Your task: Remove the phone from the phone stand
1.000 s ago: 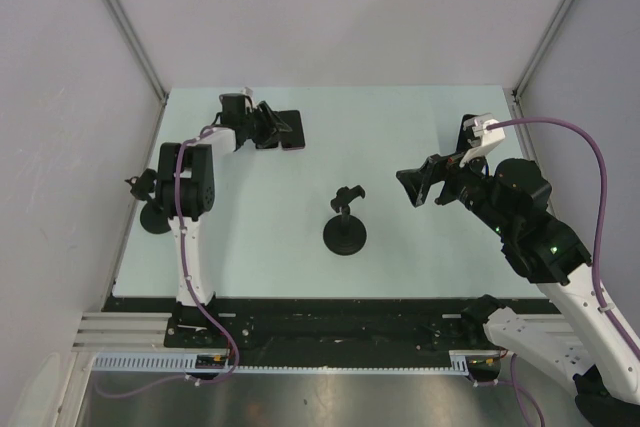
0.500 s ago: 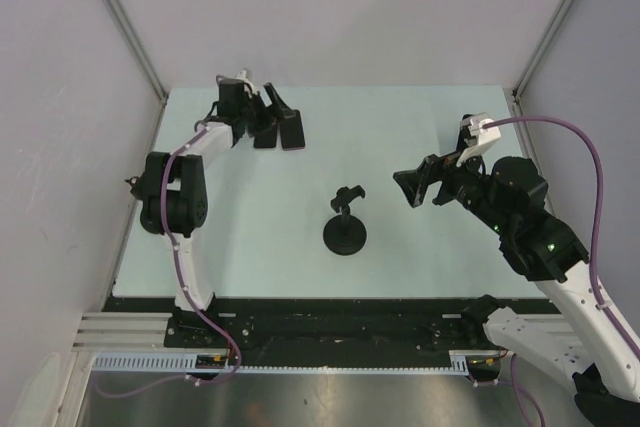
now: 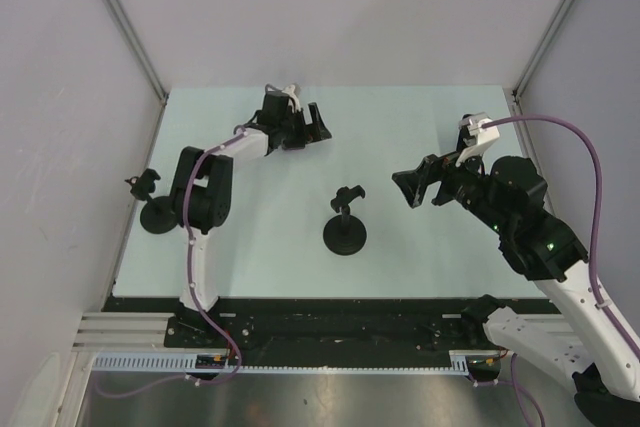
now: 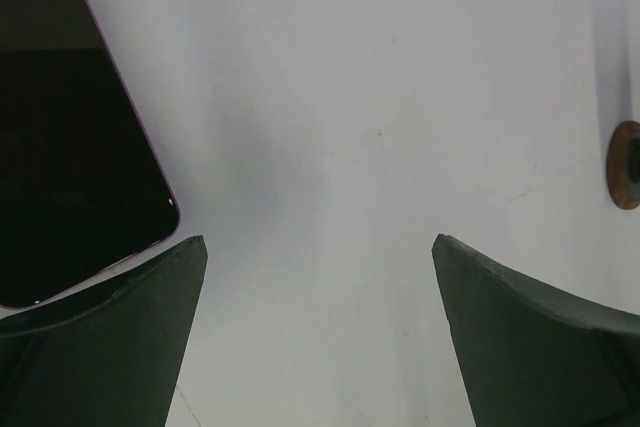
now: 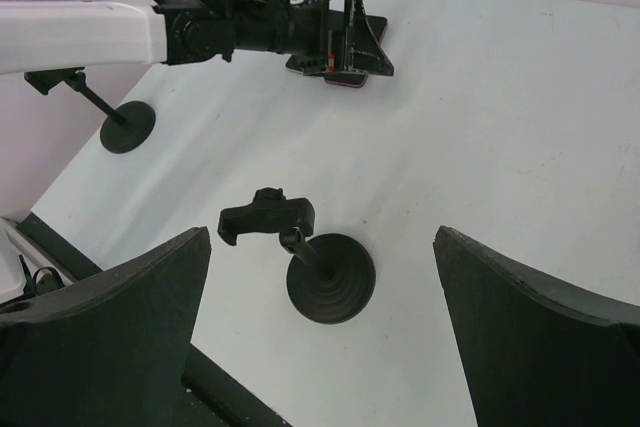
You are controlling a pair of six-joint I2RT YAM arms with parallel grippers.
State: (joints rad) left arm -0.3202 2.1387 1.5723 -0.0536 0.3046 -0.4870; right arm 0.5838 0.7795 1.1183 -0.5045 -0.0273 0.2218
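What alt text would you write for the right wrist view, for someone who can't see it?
An empty phone stand stands on the table, framed by the open right gripper. Beyond it the phone lies flat by the left gripper, with a second stand at far left.

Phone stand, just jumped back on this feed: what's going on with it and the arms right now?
The phone stand sits mid-table with its clamp empty. The phone lies flat, screen dark, at the far side of the table. The left end effector hangs open just above the table there; the phone is off to one side of its fingers, not between them. The right end effector is open too, holding nothing, in the air to the right of the stand.
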